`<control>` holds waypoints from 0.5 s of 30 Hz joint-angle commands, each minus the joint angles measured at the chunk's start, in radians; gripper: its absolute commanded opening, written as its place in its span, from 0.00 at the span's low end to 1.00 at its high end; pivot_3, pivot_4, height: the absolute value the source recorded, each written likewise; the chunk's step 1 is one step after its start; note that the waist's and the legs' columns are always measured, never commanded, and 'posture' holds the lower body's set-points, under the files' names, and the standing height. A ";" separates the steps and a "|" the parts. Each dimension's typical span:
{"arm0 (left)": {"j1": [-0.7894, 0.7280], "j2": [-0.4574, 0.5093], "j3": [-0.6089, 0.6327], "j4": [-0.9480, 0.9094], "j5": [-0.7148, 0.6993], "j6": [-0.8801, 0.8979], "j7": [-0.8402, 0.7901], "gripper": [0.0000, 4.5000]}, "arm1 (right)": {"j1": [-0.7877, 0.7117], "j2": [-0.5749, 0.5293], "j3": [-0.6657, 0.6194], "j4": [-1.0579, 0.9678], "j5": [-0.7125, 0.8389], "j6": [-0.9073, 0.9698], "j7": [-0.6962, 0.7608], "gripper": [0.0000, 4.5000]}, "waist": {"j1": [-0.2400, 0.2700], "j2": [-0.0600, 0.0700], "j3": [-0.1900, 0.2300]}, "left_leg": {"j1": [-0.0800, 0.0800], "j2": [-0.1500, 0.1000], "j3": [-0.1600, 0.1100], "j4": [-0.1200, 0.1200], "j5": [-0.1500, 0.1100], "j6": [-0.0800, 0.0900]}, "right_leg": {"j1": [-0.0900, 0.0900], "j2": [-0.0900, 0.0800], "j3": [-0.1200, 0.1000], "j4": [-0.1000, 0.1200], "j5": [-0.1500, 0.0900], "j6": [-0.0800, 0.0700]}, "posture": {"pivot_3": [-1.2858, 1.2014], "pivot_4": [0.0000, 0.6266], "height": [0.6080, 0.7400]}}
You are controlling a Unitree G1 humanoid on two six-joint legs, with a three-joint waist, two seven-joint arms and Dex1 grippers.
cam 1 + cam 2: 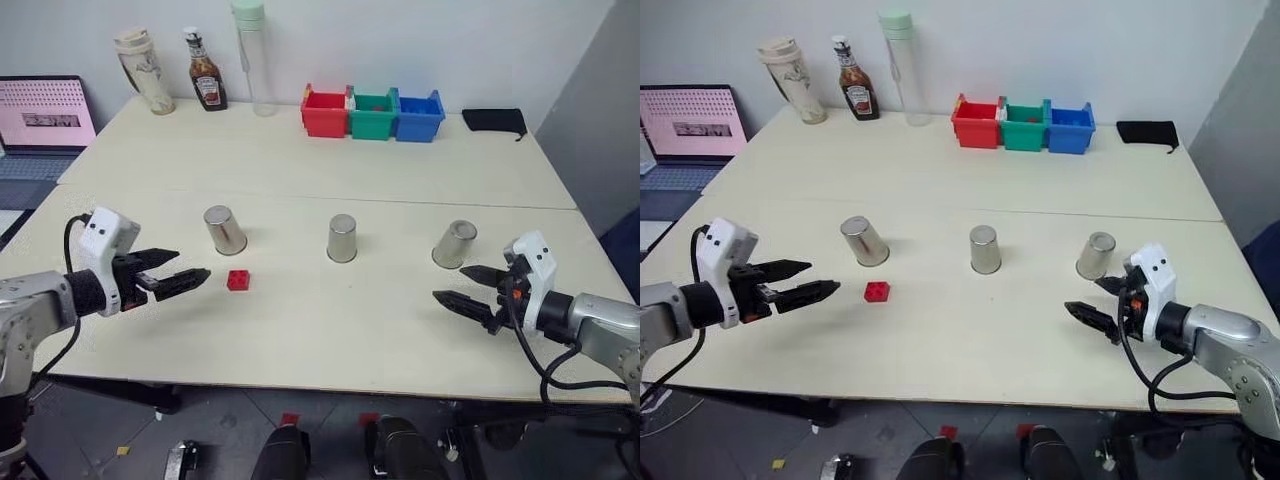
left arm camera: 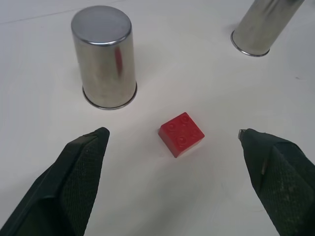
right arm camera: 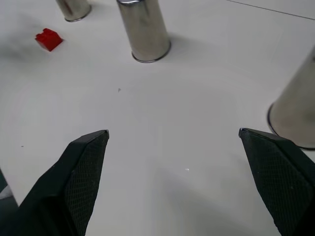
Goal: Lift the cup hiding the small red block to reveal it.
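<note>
Now | studded red plastic block (image 2: 181, 133) bare | steel cups (image 1: 225, 230) inverted | hands (image 1: 182, 276) (image 1: 468, 289) apart

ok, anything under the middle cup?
Cannot tell: the middle cup stands upside down, rim flat on the table, its inside covered. The small red block lies in the open, nearer the left cup.

Both arms reach inward, jaws spread, nothing held

The left gripper (image 1: 176, 277) extends from the left, black fingers parted and aimed toward the right, slightly downward; the right gripper (image 1: 470, 289) extends from the right, fingers parted wide, aimed toward the left; both wrists carry white housings with trailing black cables
</note>
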 commanded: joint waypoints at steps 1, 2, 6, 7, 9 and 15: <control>-0.039 -0.003 0.010 0.009 -0.010 -0.042 -0.003 1.00 | -0.004 -0.011 -0.029 -0.024 0.022 -0.005 -0.005 1.00 | 0.002 0.000 0.000 | 0.000 0.000 0.000 0.000 0.000 0.000 | 0.000 0.000 0.000 0.000 0.000 0.000 | 0.52 0.24 1.00; -0.044 -0.005 0.004 0.013 -0.013 -0.035 -0.002 1.00 | 0.005 -0.015 -0.029 -0.028 0.022 -0.006 -0.001 1.00 | 0.002 0.000 0.000 | 0.000 -0.001 0.000 0.001 0.000 0.000 | 0.000 -0.001 0.000 0.000 0.001 0.001 | 0.52 0.24 1.00; -0.046 -0.003 -0.011 0.008 -0.022 -0.026 -0.020 1.00 | 0.018 -0.027 -0.054 -0.041 0.041 0.005 0.001 1.00 | -0.002 0.000 0.000 | 0.001 -0.001 0.002 0.002 0.000 0.000 | 0.001 -0.002 0.001 0.000 0.002 0.004 | 0.52 0.24 1.00; -0.044 0.000 -0.013 0.008 -0.021 -0.027 -0.024 1.00 | 0.020 -0.028 -0.062 -0.044 0.048 0.007 -0.002 1.00 | -0.003 0.000 0.000 | 0.001 -0.001 0.002 0.002 0.000 0.000 | 0.001 -0.002 0.001 0.000 0.002 0.004 | 0.52 0.24 1.00; -0.038 0.007 -0.020 0.012 -0.019 -0.036 -0.036 1.00 | 0.031 -0.033 -0.081 -0.051 0.059 0.010 -0.005 1.00 | -0.003 0.000 0.000 | 0.001 -0.001 0.002 0.002 0.000 0.000 | 0.001 -0.002 0.002 0.000 0.002 0.004 | 0.52 0.24 1.00; -0.023 0.013 -0.020 0.024 -0.017 -0.042 -0.055 1.00 | 0.047 -0.052 -0.121 -0.054 0.090 0.013 -0.006 1.00 | -0.004 0.000 0.000 | 0.001 0.000 0.002 0.001 0.000 0.000 | 0.001 -0.001 0.001 0.000 0.002 0.004 | 0.52 0.24 1.00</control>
